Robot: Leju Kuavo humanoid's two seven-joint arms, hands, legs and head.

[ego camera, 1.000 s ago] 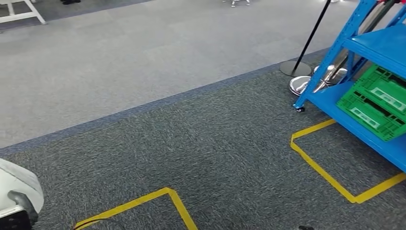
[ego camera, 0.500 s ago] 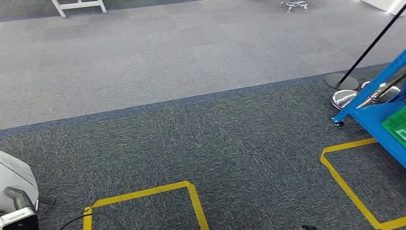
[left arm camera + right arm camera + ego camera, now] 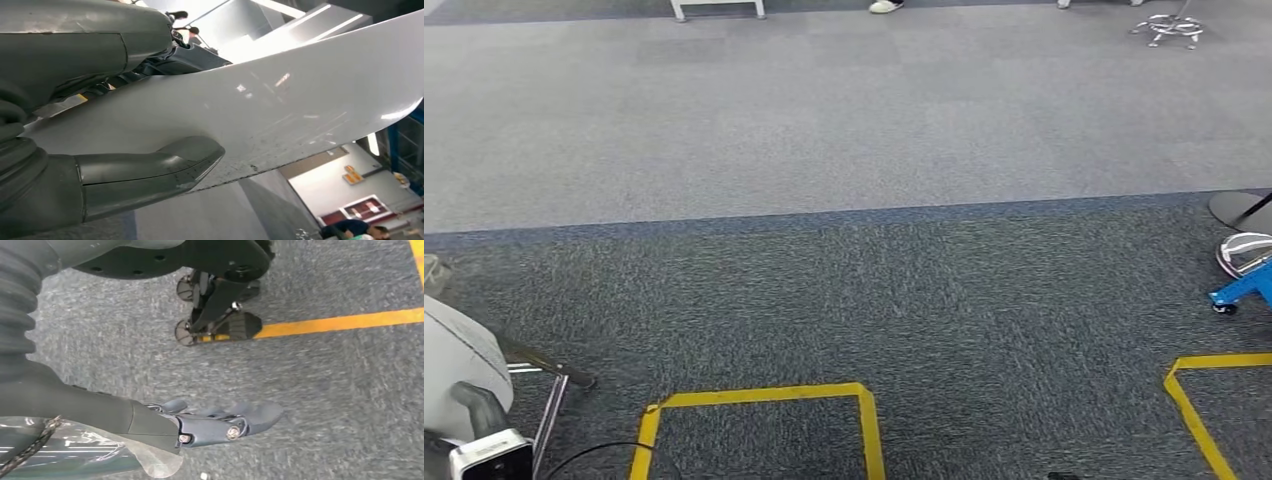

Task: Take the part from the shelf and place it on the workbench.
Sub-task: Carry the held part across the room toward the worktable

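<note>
A large smooth white part (image 3: 459, 365) shows at the bottom left of the head view, carried low beside my body. In the left wrist view my left hand (image 3: 60, 50) grips this white part (image 3: 300, 100), with the grey thumb (image 3: 130, 172) pressed flat on its face. A blue foot of the shelf (image 3: 1239, 292) stands at the right edge of the head view. My right hand (image 3: 210, 422) hangs above the dark carpet with its fingers stretched out and nothing in it.
Yellow floor tape marks a box (image 3: 764, 395) ahead and another (image 3: 1194, 395) at the right. A metal frame leg (image 3: 539, 365) stands at the left. A stanchion base (image 3: 1239, 208) and a chrome base (image 3: 1244, 250) sit by the shelf. A person's shoe (image 3: 886, 6) is far off.
The camera has swung to the left: the blue shelf and green crates have slid out at the right, and the metal frame leg has come in at the left. The part stays in my left hand.
</note>
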